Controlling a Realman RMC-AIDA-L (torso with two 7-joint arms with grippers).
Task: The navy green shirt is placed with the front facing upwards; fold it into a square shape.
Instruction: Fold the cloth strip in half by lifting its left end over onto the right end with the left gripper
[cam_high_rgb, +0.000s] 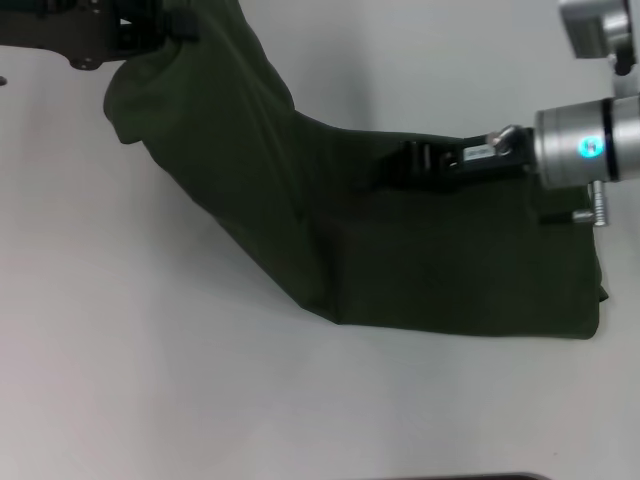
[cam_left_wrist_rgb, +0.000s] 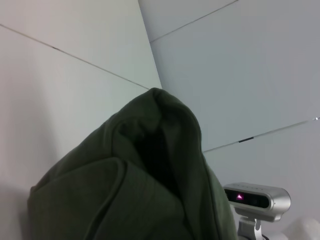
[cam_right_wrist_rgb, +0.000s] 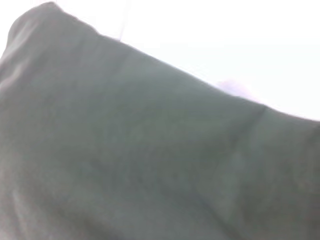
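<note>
1. The navy green shirt (cam_high_rgb: 400, 250) is lying partly on the white table (cam_high_rgb: 150, 380), with its flat, folded portion sitting toward the table's right edge and its lower hem running straight and parallel to the near edge.
2. The cloth is showing as a plain dark olive surface in the head view; no lettering or label is showing on the upward side.
3. From the flat portion, a long band of the shirt is rising diagonally toward the far left corner of the table, draping in soft vertical folds and hanging off the surface there.
4. The left gripper (cam_high_rgb: 150, 30) is sitting at that far left corner, above the table, clenched on the raised end of the shirt; the fabric is bunching directly beneath it.
5. In the left wrist view the shirt (cam_left_wrist_rgb: 150, 175) is forming a rounded hump of layered folds close to the lens, with a dark crease running down its middle.
6. The right gripper (cam_high_rgb: 425, 157) is reaching in from the right edge, low over the far edge of the flat portion and touching the cloth; I cannot tell whether its fingers are parted or closed.
7. In the right wrist view the shirt (cam_right_wrist_rgb: 140, 160) is filling nearly everything, smooth and green.
</note>
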